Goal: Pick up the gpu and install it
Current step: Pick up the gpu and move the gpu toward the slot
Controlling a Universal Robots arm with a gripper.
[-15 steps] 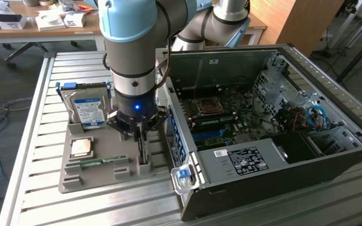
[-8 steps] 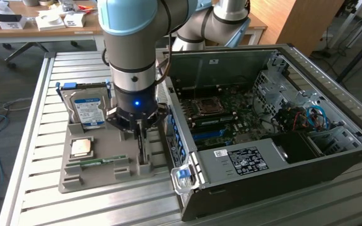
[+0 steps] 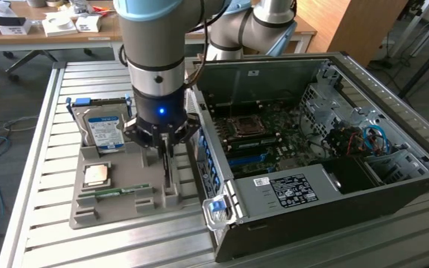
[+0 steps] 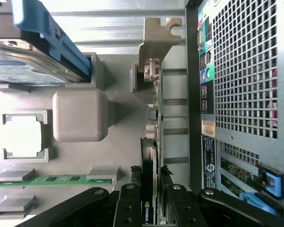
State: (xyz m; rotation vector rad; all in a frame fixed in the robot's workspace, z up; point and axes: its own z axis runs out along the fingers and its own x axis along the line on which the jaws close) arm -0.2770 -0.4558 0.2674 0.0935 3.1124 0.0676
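The gpu [image 3: 167,170] is a thin dark card standing on edge in a slot of the grey holder tray [image 3: 118,207], on the side nearest the computer case [image 3: 326,184]. In the wrist view the gpu [image 4: 152,137] runs away from the camera, with its metal bracket [image 4: 157,35] at the far end. My gripper [image 3: 163,152] hangs straight down over the card. Its black fingers [image 4: 128,208] sit against both faces of the card's near end, so my gripper [image 4: 151,210] is shut on it.
The tray [image 4: 118,156] also holds a blue-labelled hard drive [image 3: 104,129], a square processor [image 3: 96,175] and a green memory stick [image 3: 118,192]. The open case shows its motherboard [image 3: 259,134] and a power supply [image 3: 289,190]. The case's perforated rear wall [image 4: 241,85] stands close beside the card.
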